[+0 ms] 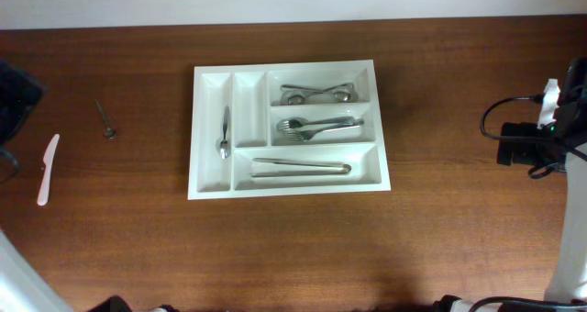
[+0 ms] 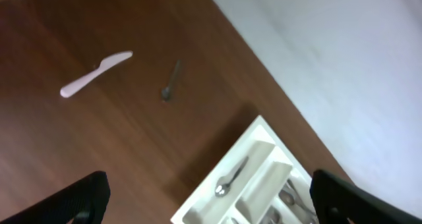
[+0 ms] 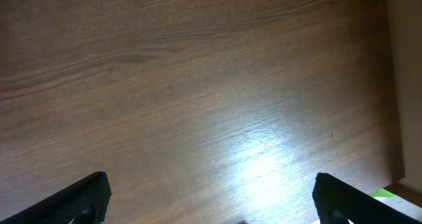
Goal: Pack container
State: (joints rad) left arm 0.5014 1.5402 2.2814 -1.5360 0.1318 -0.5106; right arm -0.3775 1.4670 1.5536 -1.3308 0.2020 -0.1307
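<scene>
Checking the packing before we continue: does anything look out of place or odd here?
Yes. Two pieces lie loose on the brown wooden table, left of the large white plastic cutlery tray: a white plastic knife and a small dark metal utensil. Nothing looks spilled or damaged.

The cutlery tray holds spoons and forks; well left of it lie a plastic knife and a small metal utensil.

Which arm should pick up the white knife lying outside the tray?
Probably left. The white knife and a small dark utensil lie on the left arm's side of the container, in view of the open left gripper. The right gripper sees only tabletop.
</scene>
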